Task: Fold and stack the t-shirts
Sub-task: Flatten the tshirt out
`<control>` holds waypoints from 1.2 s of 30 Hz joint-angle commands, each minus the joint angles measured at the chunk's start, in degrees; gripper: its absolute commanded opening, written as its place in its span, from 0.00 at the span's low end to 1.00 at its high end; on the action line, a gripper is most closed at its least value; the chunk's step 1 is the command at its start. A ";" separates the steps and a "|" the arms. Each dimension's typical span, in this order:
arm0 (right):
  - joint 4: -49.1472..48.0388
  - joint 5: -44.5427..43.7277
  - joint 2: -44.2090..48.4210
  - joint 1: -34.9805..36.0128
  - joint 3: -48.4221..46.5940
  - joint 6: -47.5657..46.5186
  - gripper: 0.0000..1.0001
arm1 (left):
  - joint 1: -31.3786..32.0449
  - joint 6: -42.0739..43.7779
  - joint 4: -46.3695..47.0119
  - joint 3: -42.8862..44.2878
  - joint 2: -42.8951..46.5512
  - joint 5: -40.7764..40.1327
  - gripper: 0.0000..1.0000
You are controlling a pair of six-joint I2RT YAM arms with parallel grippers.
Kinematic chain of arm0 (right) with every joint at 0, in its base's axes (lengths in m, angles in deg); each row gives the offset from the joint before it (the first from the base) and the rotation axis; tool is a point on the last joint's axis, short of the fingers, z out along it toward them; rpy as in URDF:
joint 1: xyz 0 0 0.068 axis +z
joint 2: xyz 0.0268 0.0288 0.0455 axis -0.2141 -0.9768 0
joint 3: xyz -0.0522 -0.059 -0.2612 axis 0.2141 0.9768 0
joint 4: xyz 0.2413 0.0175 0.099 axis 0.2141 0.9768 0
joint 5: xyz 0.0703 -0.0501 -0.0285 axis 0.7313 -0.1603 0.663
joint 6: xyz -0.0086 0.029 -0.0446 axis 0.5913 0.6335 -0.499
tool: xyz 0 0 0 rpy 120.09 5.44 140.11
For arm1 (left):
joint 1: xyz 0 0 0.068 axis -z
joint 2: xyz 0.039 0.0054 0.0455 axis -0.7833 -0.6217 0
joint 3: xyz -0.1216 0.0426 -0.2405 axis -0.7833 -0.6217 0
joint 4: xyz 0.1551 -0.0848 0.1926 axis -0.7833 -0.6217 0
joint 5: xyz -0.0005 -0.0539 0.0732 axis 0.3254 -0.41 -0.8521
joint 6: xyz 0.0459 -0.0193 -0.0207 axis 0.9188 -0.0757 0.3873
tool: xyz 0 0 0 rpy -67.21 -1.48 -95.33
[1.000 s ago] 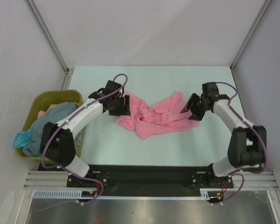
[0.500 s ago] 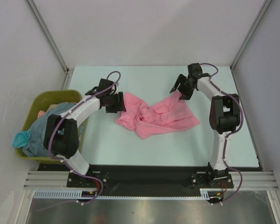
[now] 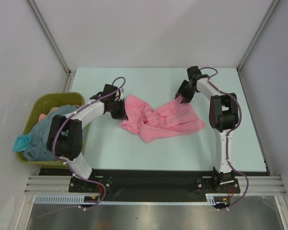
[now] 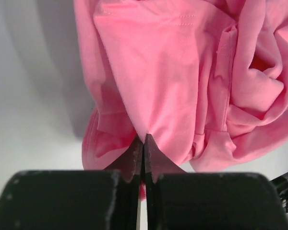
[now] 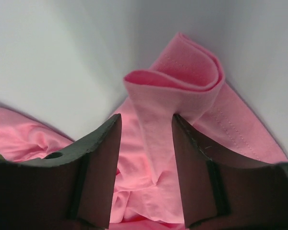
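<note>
Pink t-shirt (image 3: 158,119) lies crumpled mid-table (image 3: 134,81), unfolded. It is spread roughly left to right, with a bunched knot of folds near its centre and a flatter flap out to the right. Left gripper (image 4: 143,143) is at the shirt's left edge. The wrist cam shows its fingers (image 4: 158,165) pressed together with a small pinch of pink fabric caught between the tips. The cloth rises from that pinch into a smooth panel with a stitched hem line across the top. Right gripper (image 5: 147,120) is at the shirt's far right corner, toward the back of the table. Its fingers (image 5: 98,167) stand apart and straddle a rolled-over fold of hem. The fold sits in the gap, close against one inner face, with a sliver of space on the other side, so it isn't clamped. The arms come in from opposite sides, well apart, with the shirt between them. Olive-green bin (image 3: 57,96) sits at the table's left side, just beside the left arm. Grey-blue t-shirt (image 3: 45,129) is heaped inside it. Teal t-shirt (image 3: 21,142) hangs out at the bin's left side. Can't tell how many garments are in that heap.
</note>
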 commanded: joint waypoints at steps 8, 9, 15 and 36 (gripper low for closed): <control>1.24 -2.48 -1.23 -2.90 -9.15 1.20 0.00 | -0.30 -4.40 -4.85 -9.61 22.02 -7.79 0.00; 1.69 -2.13 -0.62 -3.34 -10.21 0.77 0.00 | -0.30 -5.10 -5.91 -11.62 23.95 -9.21 0.00; 4.68 -4.41 10.87 -6.06 -13.73 -2.93 0.00 | -0.30 -10.47 -12.40 -18.22 41.63 -17.73 0.00; 8.98 -5.02 38.05 -15.20 -14.26 -7.67 0.00 | -0.47 -12.59 -14.36 -14.99 61.23 -22.31 0.00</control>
